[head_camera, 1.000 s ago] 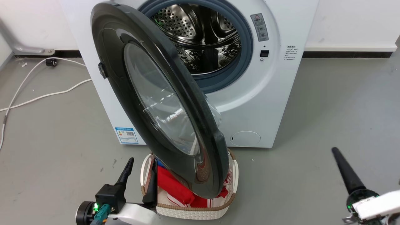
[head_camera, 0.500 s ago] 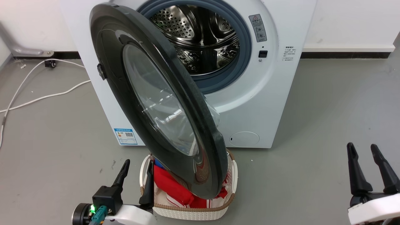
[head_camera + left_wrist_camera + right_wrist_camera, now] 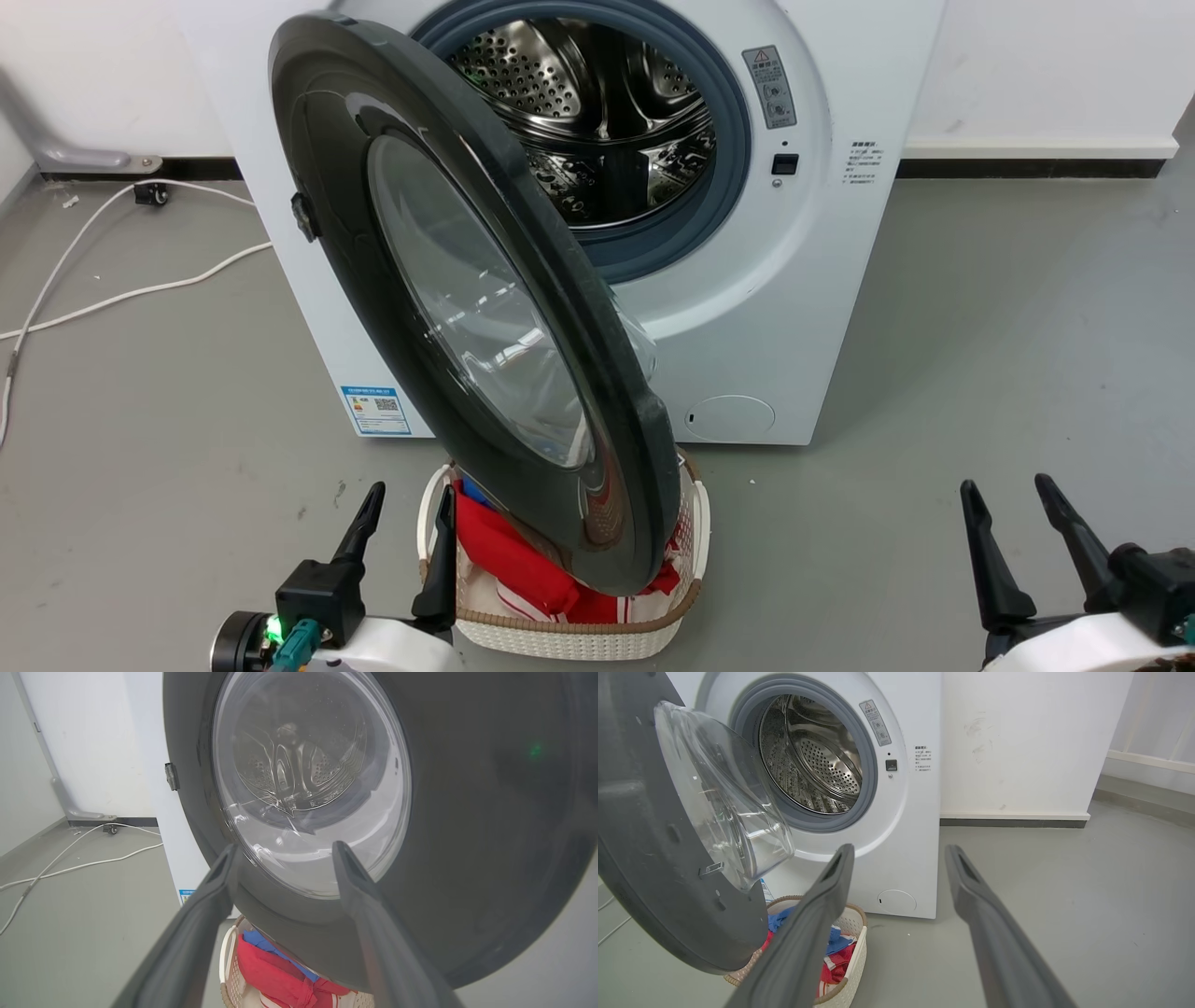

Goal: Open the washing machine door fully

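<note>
While the washing machine door [image 3: 485, 308] stands only about half open, swung out from its hinge at 9 o'clock of the drum mouth [image 3: 607, 112] with its lower rim hanging over the laundry basket [image 3: 579, 637], the main risk lies in what sits along the rest of its swing. The left gripper [image 3: 412, 488], fingers apart and empty, is at 7 o'clock of the door on its outer-face side, just beside the basket's rim. A push from inside would likely drive the glossy door into that arm. The right gripper [image 3: 1005, 483], also spread and holding nothing, is at 4 o'clock, well apart. A finger pressed on the bulging glass bowl could skid off the curve. Whether the door's rim clears the red clothes [image 3: 523, 569] I cannot tell, and a snag might drag the basket.
</note>
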You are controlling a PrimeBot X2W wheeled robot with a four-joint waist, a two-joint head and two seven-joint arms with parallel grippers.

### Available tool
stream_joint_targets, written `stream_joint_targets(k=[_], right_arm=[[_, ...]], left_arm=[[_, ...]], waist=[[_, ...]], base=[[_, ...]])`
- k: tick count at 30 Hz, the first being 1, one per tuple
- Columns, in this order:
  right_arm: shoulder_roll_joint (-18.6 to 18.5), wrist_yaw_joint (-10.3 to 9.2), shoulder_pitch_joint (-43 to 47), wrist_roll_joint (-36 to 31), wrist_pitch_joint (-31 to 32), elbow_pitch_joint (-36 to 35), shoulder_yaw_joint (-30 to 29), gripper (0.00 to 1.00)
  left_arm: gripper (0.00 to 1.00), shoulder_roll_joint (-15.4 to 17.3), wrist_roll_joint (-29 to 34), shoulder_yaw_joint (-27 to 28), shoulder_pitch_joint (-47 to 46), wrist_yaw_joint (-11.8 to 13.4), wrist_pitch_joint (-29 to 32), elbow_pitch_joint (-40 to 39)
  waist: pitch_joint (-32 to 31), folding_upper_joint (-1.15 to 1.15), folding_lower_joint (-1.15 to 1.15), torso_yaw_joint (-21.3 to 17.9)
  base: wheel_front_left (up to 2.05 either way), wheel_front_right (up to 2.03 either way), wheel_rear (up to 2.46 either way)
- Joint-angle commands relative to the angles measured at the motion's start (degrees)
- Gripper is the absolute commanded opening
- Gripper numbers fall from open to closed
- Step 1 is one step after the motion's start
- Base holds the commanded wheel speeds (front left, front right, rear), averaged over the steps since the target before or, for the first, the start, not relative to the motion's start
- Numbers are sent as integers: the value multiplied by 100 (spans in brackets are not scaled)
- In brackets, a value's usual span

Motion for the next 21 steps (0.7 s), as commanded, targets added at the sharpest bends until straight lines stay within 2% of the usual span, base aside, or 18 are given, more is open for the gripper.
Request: stream_joint_targets(k=[1, 15, 16, 17, 18, 19, 21], right_arm=[[1, 1, 18, -56, -36, 41, 28, 100], [-98, 1, -164, -105, -128, 243, 131, 100], [-106, 1, -175, -103, -135, 242, 131, 100], [-117, 1, -182, -118, -138, 243, 134, 100], [-116, 1, -185, -125, -138, 247, 141, 100], [-114, 1, -187, -131, -134, 253, 149, 100], [-113, 1, -198, -143, -143, 257, 164, 100]], left_arm=[[100, 30, 29, 14, 29, -29, -14, 9], [100, 39, 94, 70, -30, 36, -14, -41], [97, 37, 84, 77, -29, 43, -14, -25], [50, 36, 73, 80, -34, 46, -14, -13], [23, 35, 65, 82, -43, 49, -14, -5], [0, 34, 65, 81, -55, 50, -14, -3], [0, 35, 61, 87, -74, 46, -14, -1]], waist=[[5, 0, 0, -1], [34, 0, 0, -25], [40, 0, 0, -26], [46, 0, 0, -26], [52, 0, 0, -27], [58, 0, 0, -27], [65, 0, 0, -30]], base=[[0, 0, 0], [0, 0, 0], [0, 0, 0], [0, 0, 0], [0, 0, 0], [0, 0, 0], [0, 0, 0]])
